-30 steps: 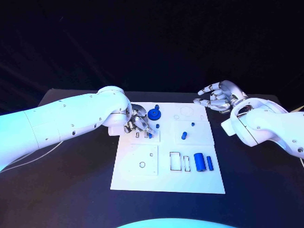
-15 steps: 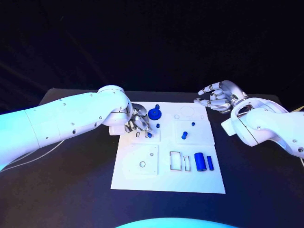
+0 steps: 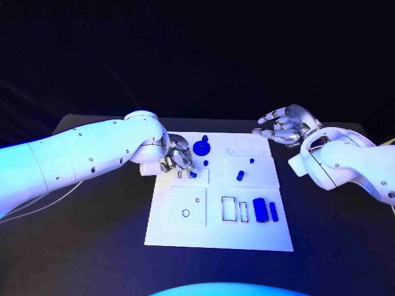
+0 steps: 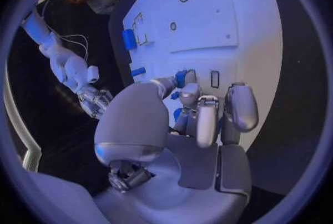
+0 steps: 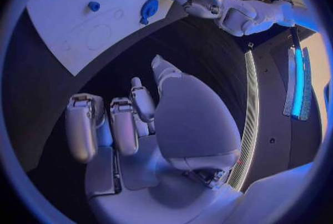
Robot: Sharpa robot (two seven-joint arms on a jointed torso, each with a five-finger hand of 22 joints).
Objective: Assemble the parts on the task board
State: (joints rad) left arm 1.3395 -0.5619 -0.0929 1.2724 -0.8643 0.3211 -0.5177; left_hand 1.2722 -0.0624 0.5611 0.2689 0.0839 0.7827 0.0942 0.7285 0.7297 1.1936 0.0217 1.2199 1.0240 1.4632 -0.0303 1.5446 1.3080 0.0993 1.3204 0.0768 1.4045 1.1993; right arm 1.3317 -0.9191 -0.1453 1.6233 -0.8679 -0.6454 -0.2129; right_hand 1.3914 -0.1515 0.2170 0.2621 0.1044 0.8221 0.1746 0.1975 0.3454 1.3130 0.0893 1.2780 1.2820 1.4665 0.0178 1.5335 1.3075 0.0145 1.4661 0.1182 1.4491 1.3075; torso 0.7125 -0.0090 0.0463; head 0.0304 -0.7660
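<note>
Pinching a small blue part (image 3: 192,174) at the task board (image 3: 220,234)'s upper-left slots, the left hand (image 3: 178,161) held it between fingertips. Right hand (image 3: 285,126): fingers loosely curled, empty, beyond the board's far corner. Risk: part tilting and jamming at the slot mouth. Obscured: slot contact, behind fingers.

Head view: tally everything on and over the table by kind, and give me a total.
Task board: 1
Robot hands, left and right: 2
Blue parts in plain sight: 7, one of them at the left fingertips
Total: 10
</note>
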